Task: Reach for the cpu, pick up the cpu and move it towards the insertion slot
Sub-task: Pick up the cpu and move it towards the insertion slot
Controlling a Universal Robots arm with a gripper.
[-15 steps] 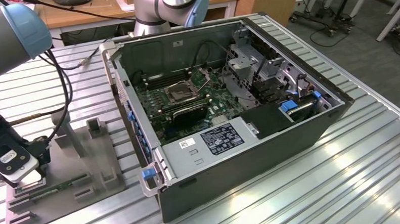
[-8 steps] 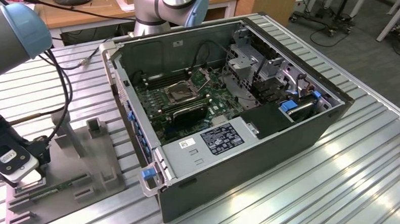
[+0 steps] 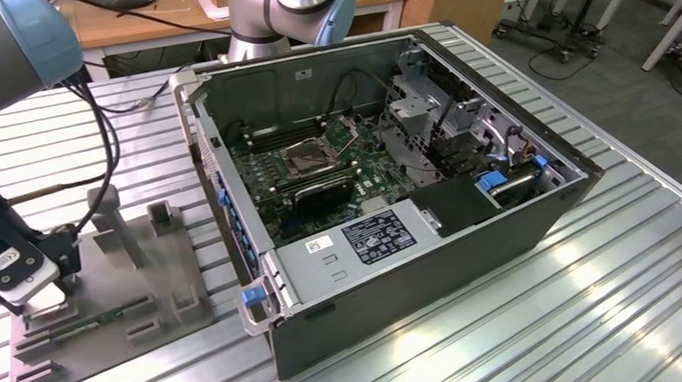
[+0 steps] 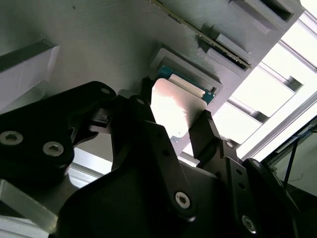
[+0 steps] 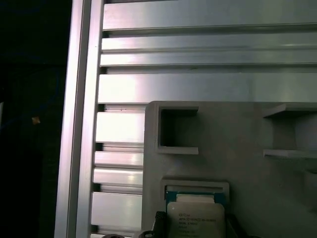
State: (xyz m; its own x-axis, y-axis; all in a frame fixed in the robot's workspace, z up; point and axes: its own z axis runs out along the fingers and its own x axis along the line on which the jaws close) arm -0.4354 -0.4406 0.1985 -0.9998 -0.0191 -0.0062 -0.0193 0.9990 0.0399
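Silvery cpu lies at grey recess (insertion slot well apart).

A ribbed aluminium table carries an open black computer case lying on its side, with a silver power supply at the end nearest the camera and a blue latch at one corner. Beside the case, toward the exterior view's left, sits a grey plastic tray holding a long green memory stick. A wooden desk stands behind.

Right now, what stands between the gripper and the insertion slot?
In the exterior view, the gripper is over the grey tray; between it and the insertion slot stand the tray's upright posts and the open computer case's side wall.
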